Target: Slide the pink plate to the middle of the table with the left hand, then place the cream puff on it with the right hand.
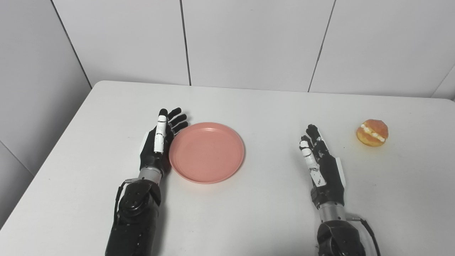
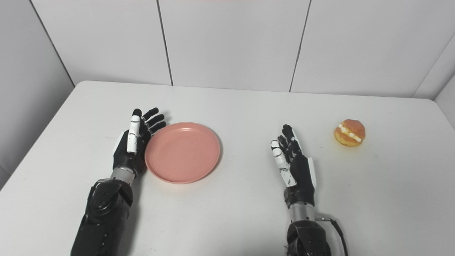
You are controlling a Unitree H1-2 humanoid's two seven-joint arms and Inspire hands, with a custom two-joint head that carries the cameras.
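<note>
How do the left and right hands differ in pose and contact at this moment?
The left hand stands edge-on against the pink plate's left rim; the right hand touches nothing, clear of the cream puff. Left fingers lean toward the plate; right fingers point slightly inward. Both are open.

Matt pink plate [image 1: 207, 152], smooth white table [image 1: 256, 206]

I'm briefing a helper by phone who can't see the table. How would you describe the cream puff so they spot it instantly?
Start at the white table and look to its right side, beyond the open right hand. The cream puff sits there alone, touching nothing. It is the only small, round, golden-brown thing, split by a white cream line, unlike the flat pink plate.
</note>
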